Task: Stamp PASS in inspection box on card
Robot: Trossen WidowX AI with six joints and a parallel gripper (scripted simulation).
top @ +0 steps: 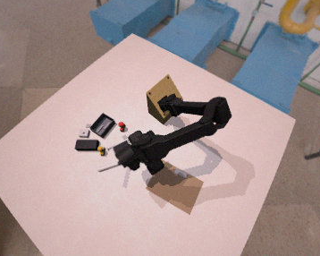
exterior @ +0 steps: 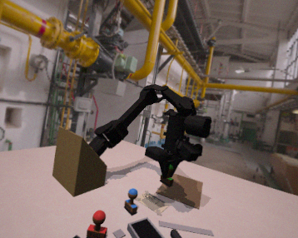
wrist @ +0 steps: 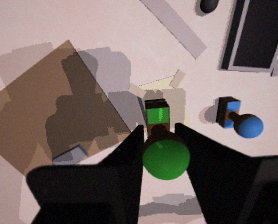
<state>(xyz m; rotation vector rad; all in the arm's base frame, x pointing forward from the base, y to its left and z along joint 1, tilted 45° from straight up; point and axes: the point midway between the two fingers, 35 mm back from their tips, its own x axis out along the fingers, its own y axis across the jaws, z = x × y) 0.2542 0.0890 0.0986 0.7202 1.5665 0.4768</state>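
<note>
My gripper [wrist: 159, 128] [exterior: 169, 171] is shut on the green-knobbed stamp [wrist: 166, 159] [exterior: 167, 180], which hangs base down above the table. In the wrist view the stamp overlaps the cream card [wrist: 177, 99] [exterior: 160, 205]. The card has dark markings in the exterior view; its inspection box cannot be made out, and the stamp's underside is hidden. A dark pad [wrist: 256, 40] [exterior: 145, 228] with a grey rim lies at the wrist view's upper right. The blue-knobbed stamp [wrist: 248, 126] [exterior: 132, 200] stands between card and pad, and lettering on the stamps is unreadable.
A brown sheet [top: 186, 194] [exterior: 191, 188] [wrist: 30, 107] lies beside the card. A grey strip [exterior: 186, 228] [wrist: 176, 27] lies near the pad. A red stamp [top: 122, 126] [exterior: 98, 222], yellow stamp [top: 101, 150], black tray [top: 102, 125] and dark case [top: 87, 145] stand farther off.
</note>
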